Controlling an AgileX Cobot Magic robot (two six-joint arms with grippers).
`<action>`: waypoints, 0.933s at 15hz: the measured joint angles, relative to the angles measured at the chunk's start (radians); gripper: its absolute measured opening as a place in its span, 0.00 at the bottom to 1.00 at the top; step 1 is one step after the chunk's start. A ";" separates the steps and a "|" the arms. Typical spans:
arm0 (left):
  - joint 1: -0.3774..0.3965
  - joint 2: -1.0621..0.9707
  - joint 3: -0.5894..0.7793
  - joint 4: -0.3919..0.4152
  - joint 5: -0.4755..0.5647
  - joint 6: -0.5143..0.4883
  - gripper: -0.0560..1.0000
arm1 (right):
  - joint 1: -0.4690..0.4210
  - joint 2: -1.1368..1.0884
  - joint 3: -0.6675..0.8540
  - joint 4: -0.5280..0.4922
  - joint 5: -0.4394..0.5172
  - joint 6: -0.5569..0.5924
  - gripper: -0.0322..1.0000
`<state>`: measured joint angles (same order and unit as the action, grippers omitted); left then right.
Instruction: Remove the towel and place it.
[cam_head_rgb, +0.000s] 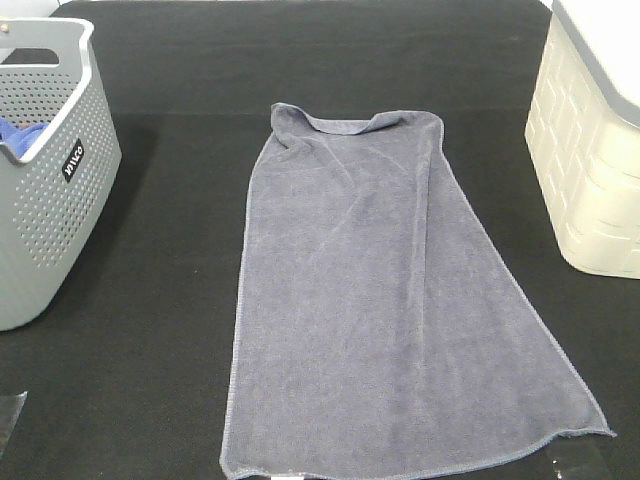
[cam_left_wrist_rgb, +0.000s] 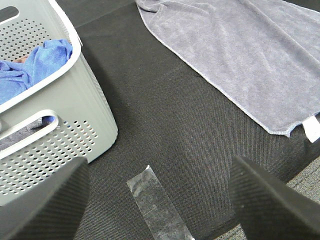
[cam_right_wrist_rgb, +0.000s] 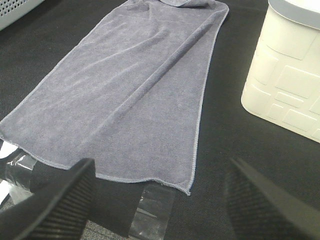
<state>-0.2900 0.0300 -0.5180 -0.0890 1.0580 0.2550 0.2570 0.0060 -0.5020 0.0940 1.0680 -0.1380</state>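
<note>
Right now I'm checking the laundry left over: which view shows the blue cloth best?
The left wrist view: the blue cloth lies bunched inside the grey basket. The exterior high view shows only a sliver past the rim; the right wrist view shows none.

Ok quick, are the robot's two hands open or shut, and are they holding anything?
Left hand: open, holding nothing, above the black table near the grey basket.
Right hand: open, holding nothing, above the towel's near edge.

Only the fingers of each gripper show, and only in the wrist views. The left gripper (cam_left_wrist_rgb: 159, 200) has two black, wedge-shaped fingers (cam_left_wrist_rgb: 45, 205) with a fine ribbed, matte texture. The right gripper (cam_right_wrist_rgb: 160, 200) has matching dark textured fingers (cam_right_wrist_rgb: 265, 205), broad and tapering.
</note>
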 joint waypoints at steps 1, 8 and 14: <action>0.000 0.000 0.000 0.000 -0.002 0.000 0.75 | 0.000 0.000 0.000 0.000 0.000 0.000 0.69; 0.033 0.001 0.000 0.000 -0.002 0.000 0.75 | -0.059 0.000 0.000 0.000 0.000 -0.001 0.69; 0.304 -0.034 0.001 0.001 -0.002 0.000 0.75 | -0.256 -0.004 0.000 0.000 0.000 -0.001 0.69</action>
<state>0.0140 -0.0040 -0.5170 -0.0880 1.0560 0.2550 0.0010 0.0020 -0.5020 0.0940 1.0680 -0.1390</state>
